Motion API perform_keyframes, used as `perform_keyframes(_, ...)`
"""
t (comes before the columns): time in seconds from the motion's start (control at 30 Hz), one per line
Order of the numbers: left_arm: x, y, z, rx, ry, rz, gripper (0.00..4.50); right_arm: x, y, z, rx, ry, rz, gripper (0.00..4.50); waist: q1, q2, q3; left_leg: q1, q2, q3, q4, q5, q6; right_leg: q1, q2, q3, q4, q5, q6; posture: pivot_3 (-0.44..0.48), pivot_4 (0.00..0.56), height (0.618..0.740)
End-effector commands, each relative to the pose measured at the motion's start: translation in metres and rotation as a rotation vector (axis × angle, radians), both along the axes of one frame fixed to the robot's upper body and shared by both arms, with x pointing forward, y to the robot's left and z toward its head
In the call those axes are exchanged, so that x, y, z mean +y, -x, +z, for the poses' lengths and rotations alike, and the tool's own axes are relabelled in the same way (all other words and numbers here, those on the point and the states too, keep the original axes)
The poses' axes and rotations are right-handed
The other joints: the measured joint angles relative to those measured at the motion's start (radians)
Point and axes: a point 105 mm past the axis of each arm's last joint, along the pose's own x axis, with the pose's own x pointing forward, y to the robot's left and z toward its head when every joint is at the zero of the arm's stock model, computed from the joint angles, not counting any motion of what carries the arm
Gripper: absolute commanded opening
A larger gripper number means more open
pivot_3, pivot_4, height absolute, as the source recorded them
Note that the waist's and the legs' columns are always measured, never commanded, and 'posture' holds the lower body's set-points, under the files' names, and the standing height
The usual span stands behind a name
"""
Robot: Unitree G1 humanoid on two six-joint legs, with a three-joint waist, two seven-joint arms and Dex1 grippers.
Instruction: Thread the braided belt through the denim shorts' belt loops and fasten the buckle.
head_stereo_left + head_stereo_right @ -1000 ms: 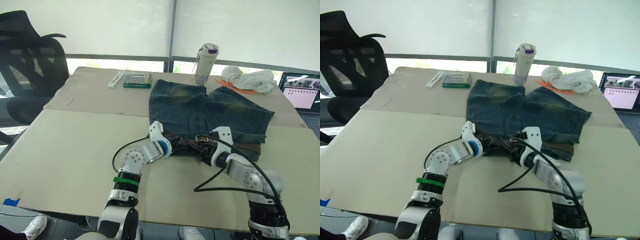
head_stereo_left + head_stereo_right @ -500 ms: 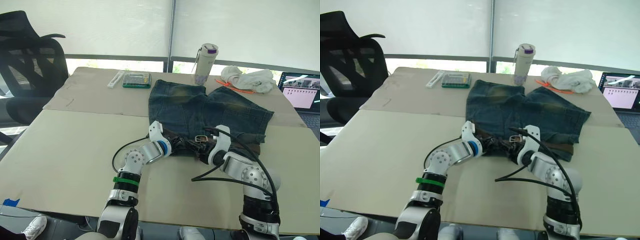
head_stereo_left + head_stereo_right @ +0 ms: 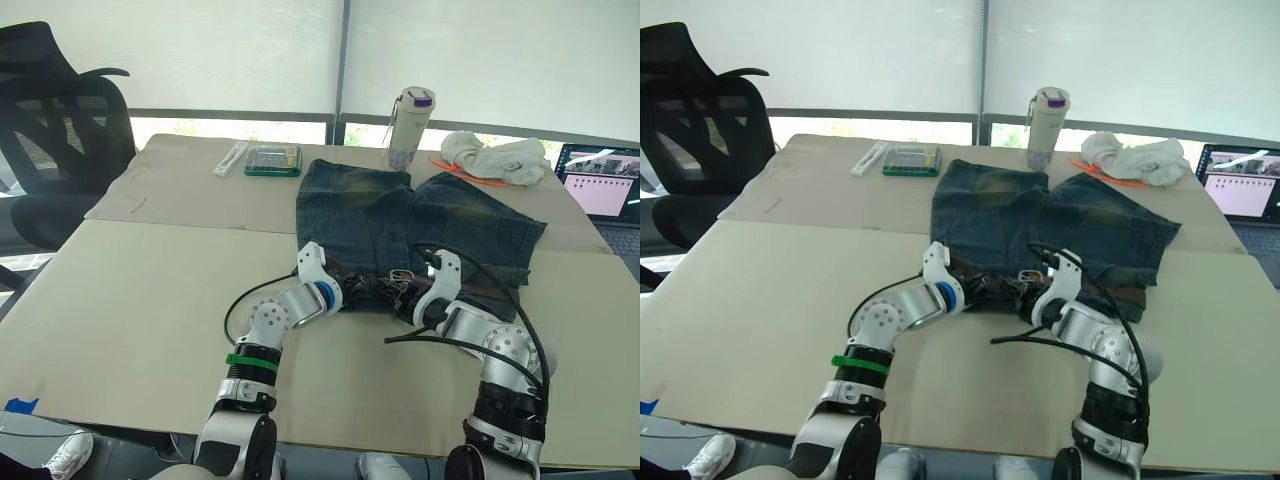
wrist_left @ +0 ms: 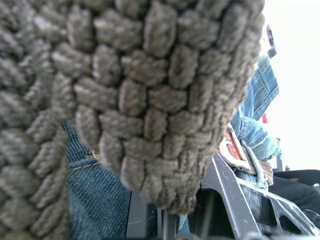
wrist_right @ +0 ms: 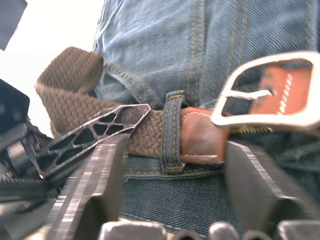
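1. The denim shorts lay flat on the table, waistband toward the robot, legs pointing at the far edge.
2. The braided belt ran along the waistband and passed under one of the belt loops.
3. The buckle sat just beside that loop, on the belt's leather end, unfastened.
4. Right gripper stood with fingers spread wide on either side of the loop, holding nothing.
5. Left gripper was at the waistband, with the belt's weave pressed close against its camera; its fingers were nearly closed, gripping the belt.
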Motion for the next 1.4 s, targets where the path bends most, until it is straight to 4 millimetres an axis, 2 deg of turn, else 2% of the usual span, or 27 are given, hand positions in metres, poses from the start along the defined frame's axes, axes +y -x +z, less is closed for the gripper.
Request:
perform_keyframes(0.03,-0.057,0.017,0.042,-0.074,0.109,-0.141,0.0,0.01,0.003,0.017,-0.054,-0.038,0.055,1.13,0.0,0.0,0.0,0.0,0.0,0.0,0.0,0.0,0.0,0.0,0.0,0.0,0.0,0.0,0.0,0.0,0.15,0.737)
perform_keyframes(0.13,-0.056,0.017,0.041,-0.073,0.107,-0.14,0.0,0.01,0.004,0.019,-0.06,-0.044,0.054,0.1,-0.001,0.0,0.0,0.0,0.0,0.0,0.0,0.0,0.0,0.0,0.0,0.0,0.0,0.0,0.0,0.0,0.15,0.737)
perform_keyframes(0.27,-0.054,0.015,0.04,-0.074,0.103,-0.131,0.0,0.006,0.004,0.025,-0.081,-0.041,0.044,0.04,-0.001,0.0,0.0,0.0,0.0,0.0,0.0,0.0,0.0,0.0,0.0,0.0,0.0,0.0,0.0,0.0,0.15,0.737)
perform_keyframes(0.5,-0.046,0.013,0.037,-0.079,0.101,-0.119,0.0,-0.012,0.0,0.042,-0.138,-0.036,-0.017,0.04,0.0,0.0,0.0,-0.001,0.0,0.0,0.0,0.0,0.0,0.0,0.0,0.0,0.0,0.0,0.0,0.0,0.15,0.737)
perform_keyframes(0.53,-0.046,0.014,0.036,-0.08,0.102,-0.125,0.75,-0.014,-0.001,0.044,-0.145,-0.039,-0.024,0.0,0.0,0.0,0.0,-0.001,0.0,0.0,0.0,0.0,0.0,0.0,0.0,0.0,0.0,0.0,0.0,0.0,0.15,0.737)
perform_keyframes(0.57,-0.046,0.014,0.035,-0.083,0.1,-0.129,0.95,-0.015,-0.001,0.045,-0.149,-0.043,-0.03,0.0,0.0,0.0,0.0,-0.001,0.0,0.0,0.0,0.0,0.0,-0.001,0.0,0.0,-0.001,0.0,0.0,0.0,0.15,0.737)
perform_keyframes(0.63,-0.045,0.015,0.033,-0.085,0.085,-0.132,1.72,-0.015,-0.002,0.047,-0.152,-0.054,-0.035,0.0,0.0,0.0,0.0,-0.001,0.0,0.0,0.0,0.0,0.0,-0.001,0.0,0.0,-0.001,0.0,0.0,0.0,0.15,0.737)
perform_keyframes(0.73,-0.042,0.012,0.028,-0.086,0.035,-0.119,2.63,-0.017,-0.002,0.05,-0.16,-0.083,-0.05,0.0,0.0,0.0,0.0,-0.001,0.0,0.0,0.0,0.0,0.0,-0.001,0.0,0.0,-0.001,0.0,0.0,0.0,0.15,0.737)
perform_keyframes(0.77,-0.041,0.012,0.026,-0.085,0.023,-0.115,2.82,-0.019,-0.003,0.051,-0.162,-0.098,-0.059,0.0,0.0,0.0,0.0,-0.001,0.0,0.0,0.0,0.0,0.0,-0.001,0.0,0.0,-0.001,0.0,0.0,0.0,0.15,0.737)
perform_keyframes(0.83,-0.039,0.011,0.024,-0.085,0.014,-0.114,3.04,-0.021,-0.004,0.053,-0.164,-0.135,-0.076,0.0,-0.001,0.0,0.0,-0.001,0.0,0.0,0.0,0.0,0.0,-0.001,0.0,0.0,-0.001,0.0,0.0,0.0,0.15,0.737)
perform_keyframes(0.97,-0.037,0.012,0.02,-0.085,-0.001,-0.119,3.04,-0.022,-0.003,0.051,-0.145,-0.17,-0.088,0.0,-0.001,0.0,0.0,-0.001,0.0,0.0,0.0,0.0,0.0,-0.001,0.0,0.0,-0.001,0.0,0.0,0.0,0.15,0.737)
perform_keyframes(1.13,-0.036,0.012,0.019,-0.076,-0.004,-0.116,3.04,-0.016,-0.003,0.042,-0.138,-0.106,-0.07,0.0,-0.003,0.0,0.0,-0.001,0.0,0.0,0.0,0.0,0.0,-0.001,0.0,0.0,-0.001,0.0,0.0,0.0,0.15,0.737)
perform_keyframes(1.2,-0.036,0.012,0.019,-0.076,-0.005,-0.114,3.05,-0.015,-0.005,0.039,-0.137,-0.1,-0.072,0.8,-0.004,0.0,0.0,-0.001,0.0,0.0,0.0,0.0,0.0,-0.001,0.0,0.0,-0.001,0.0,0.0,0.0,0.15,0.737)
perform_keyframes(1.37,-0.036,0.011,0.019,-0.076,-0.006,-0.111,3.05,-0.015,-0.01,0.035,-0.135,-0.085,-0.095,2.44,-0.013,0.0,0.0,0.0,0.0,0.0,0.0,0.0,0.0,0.0,0.0,0.0,-0.001,0.0,0.0,0.0,0.15,0.737)
perform_keyframes(1.4,-0.035,0.011,0.019,-0.075,-0.006,-0.11,3.05,-0.015,-0.011,0.034,-0.133,-0.087,-0.101,2.44,-0.015,0.0,0.0,0.0,0.0,0.0,0.0,0.0,0.0,0.0,0.0,0.0,0.0,0.0,0.0,0.0,0.15,0.737)
